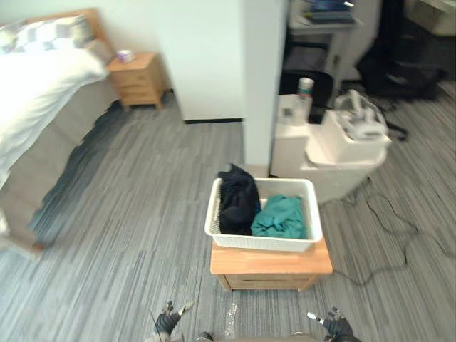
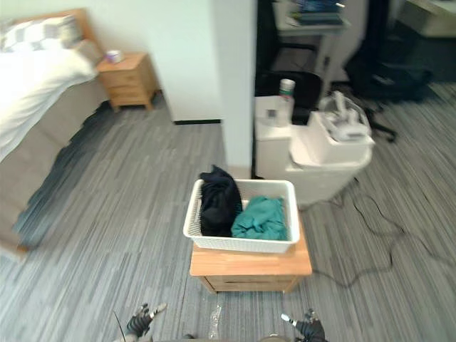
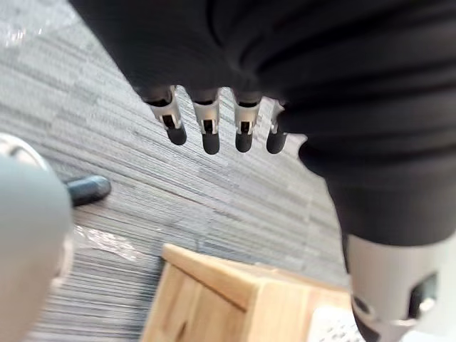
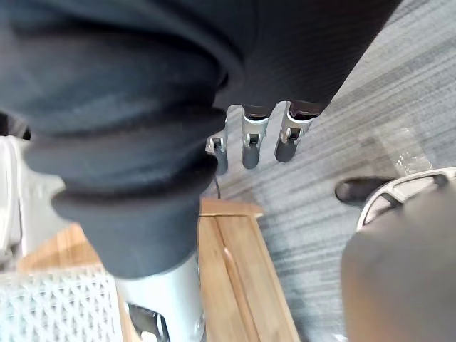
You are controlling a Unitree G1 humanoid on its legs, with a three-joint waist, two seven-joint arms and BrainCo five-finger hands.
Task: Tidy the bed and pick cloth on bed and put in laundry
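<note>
White basket [image 1: 263,244] w/ black cloth [image 1: 237,199], teal cloth [image 1: 280,217] (grey-striped carpet [image 1: 142,214])

L hand [image 1: 168,322] & R hand [image 1: 333,326] low, fingers [image 3: 209,135] relaxed, apparently empty.

2 head eyes look down on basket [image 1: 263,244]; wrists face floor [image 3: 214,199].

The bed [image 1: 43,85] ran off the left edge. The bottom edge left most of the left hand [image 1: 167,322] and right hand [image 1: 335,327] in view. The object [image 1: 125,55] on the nightstand [image 1: 142,82] was too small to identify.
</note>
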